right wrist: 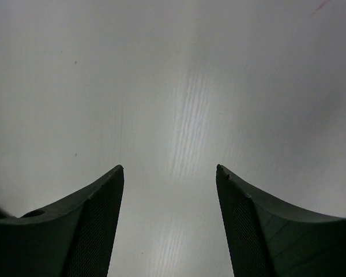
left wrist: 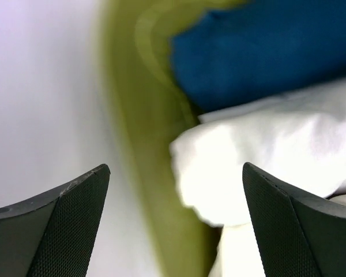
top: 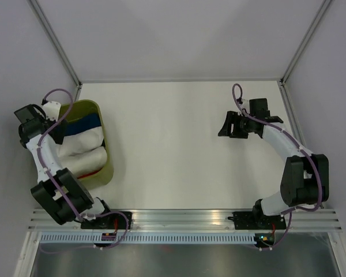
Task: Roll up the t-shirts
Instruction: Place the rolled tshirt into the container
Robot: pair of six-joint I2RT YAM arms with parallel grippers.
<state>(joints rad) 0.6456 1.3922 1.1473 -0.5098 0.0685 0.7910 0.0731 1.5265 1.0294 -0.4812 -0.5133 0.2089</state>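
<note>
At the near edge, the ribbed aluminium rail (top: 184, 216) carries both arm bases. Just beyond its left end sits the yellow-green oval plastic bin (top: 108, 151). Inside the bin the t-shirts lie as soft rolled bundles. A red scrap of cloth (top: 90, 172) shows at its near end, two plump white cloth rolls (top: 85, 147) fill its middle side by side, and a dark blue cloth roll (top: 84, 123) presses against them toward its far end. No print can be made out on the white, and no green shirt is visible. The left gripper (left wrist: 174, 166) hangs over the bin's left wall, its black textured fingers (left wrist: 75, 219) spread wide with nothing between them. One finger is above the pale surface outside the wall, the other above a white roll. That straddling pose would suit either reaching down for a bundle's end or clearing the bin; which one cannot be told. The tight packing suggests the rolling is largely done. Well to the right of the bin, the right gripper (right wrist: 169, 167) moves low over bare table with its jaws apart and empty, still opening. The matte off-white table (top: 173, 144) stretches beyond the bin to its far edge and shows only a faint streaked sheen. Pale grey wall panels (top: 179, 34) enclose it, with metal struts at the far corners.
</note>
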